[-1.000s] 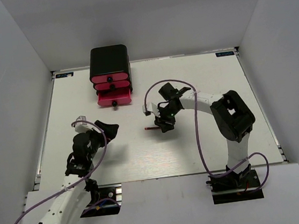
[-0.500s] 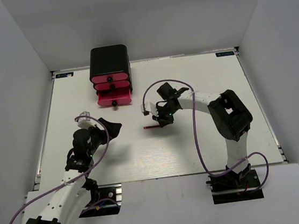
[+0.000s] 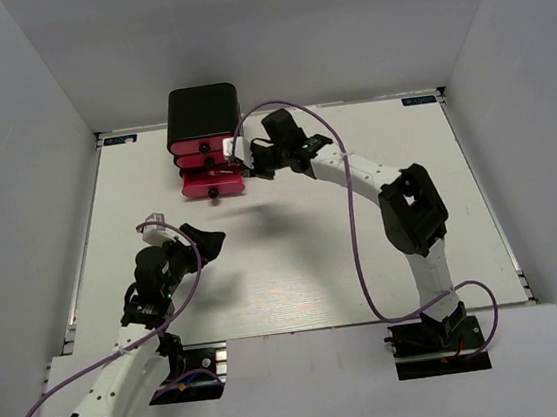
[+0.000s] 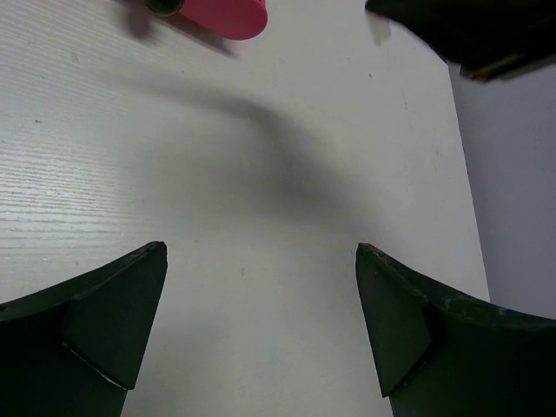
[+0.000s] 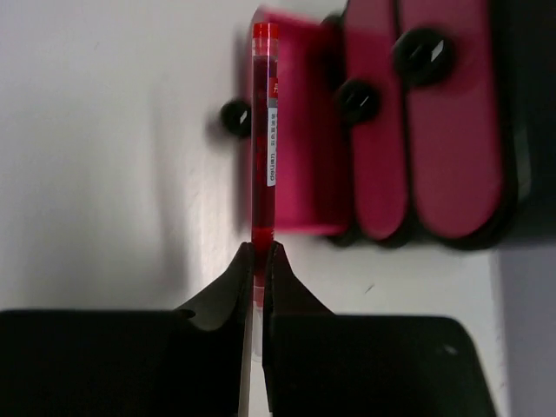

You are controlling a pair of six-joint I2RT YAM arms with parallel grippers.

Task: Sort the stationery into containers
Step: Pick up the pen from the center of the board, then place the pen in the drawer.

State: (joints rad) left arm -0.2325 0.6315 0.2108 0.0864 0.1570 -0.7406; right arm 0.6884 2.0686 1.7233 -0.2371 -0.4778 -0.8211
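Three pale grey walls [image 3: 259, 40] box in a white, faintly grained worktop [image 3: 364, 249]. At its far edge, left of centre, a glossy black cabinet [image 3: 202, 104] holds three pink drawers [image 3: 188, 162] with round black knobs [image 5: 422, 56]. The lowest drawer [image 3: 195, 186] is pulled out. Just right of it, the right gripper [image 5: 261, 252] has its jaws pinched on a thin, translucent red pen [image 5: 264, 130]. The pen's long axis runs straight out from the jaws toward the left edge, and its tip shows against the open drawer. The left gripper [image 4: 261, 252], jaws spread wide, hovers over the worktop's left half, nearer the near edge.
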